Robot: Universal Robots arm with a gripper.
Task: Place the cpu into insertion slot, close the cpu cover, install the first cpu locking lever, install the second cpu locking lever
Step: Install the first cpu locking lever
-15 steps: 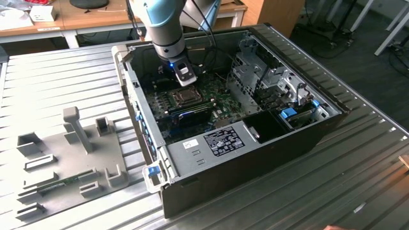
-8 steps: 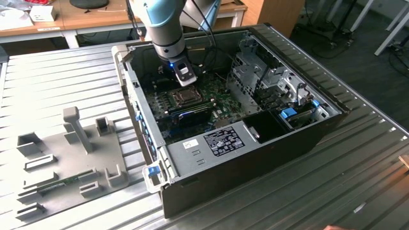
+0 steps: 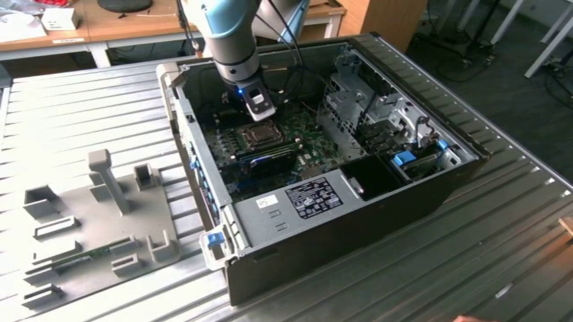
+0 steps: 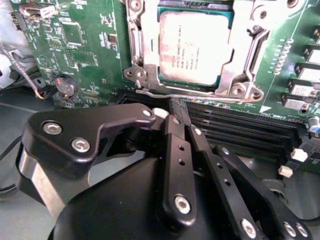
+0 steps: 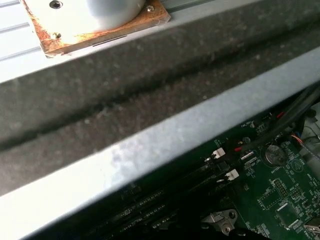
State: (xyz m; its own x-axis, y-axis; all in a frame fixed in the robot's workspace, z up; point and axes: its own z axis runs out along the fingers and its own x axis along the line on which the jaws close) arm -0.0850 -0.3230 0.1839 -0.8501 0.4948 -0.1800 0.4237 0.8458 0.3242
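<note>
A ribbed metal table (image 3: 80,100) carries an open computer case (image 3: 358,201). Inside it, the cpu (image 4: 196,47) already lies in the slot (image 4: 145,60), under the closed cover (image 4: 240,75). The gripper (image 4: 172,117) hovers near the wire lever (image 4: 160,93), fingers pressed together, empty. The lever looks thin, stiff and springy; its free end seems the best hold.

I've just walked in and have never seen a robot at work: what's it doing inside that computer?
A robot arm is reaching into an open computer case, its gripper hovering just beside the processor socket. The cpu already sits in the insertion slot, and the cpu cover lies closed over its edges. The gripper holds nothing.
</note>
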